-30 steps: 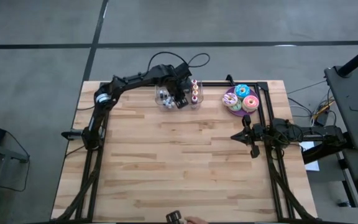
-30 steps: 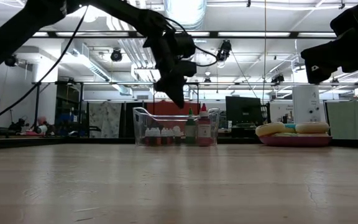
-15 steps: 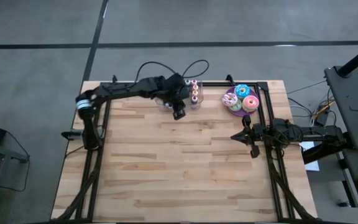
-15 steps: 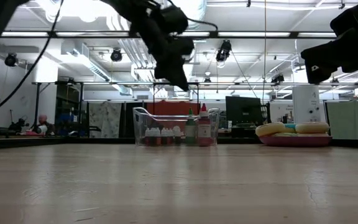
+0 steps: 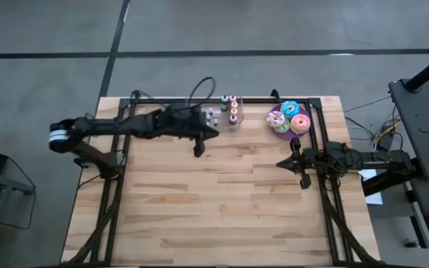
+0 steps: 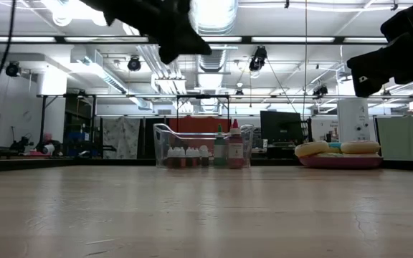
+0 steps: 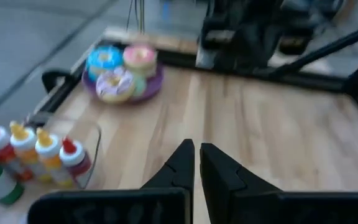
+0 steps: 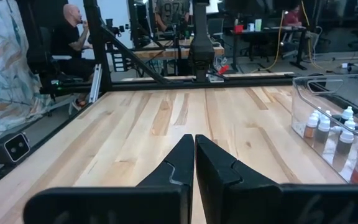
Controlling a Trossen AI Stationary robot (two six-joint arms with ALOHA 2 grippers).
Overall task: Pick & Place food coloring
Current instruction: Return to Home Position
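Your left gripper [image 5: 198, 150] has drawn back, nearly closed and empty, near the tiny pinkish-brown food coloring bottles [image 6: 185, 153] inside the clear plastic bin [image 6: 160, 147]; their caps are indistinct.

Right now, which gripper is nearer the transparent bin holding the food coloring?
Left. The left gripper hangs raised close beside the transparent bin of food coloring; the right gripper waits farther off, near the table's right edge.
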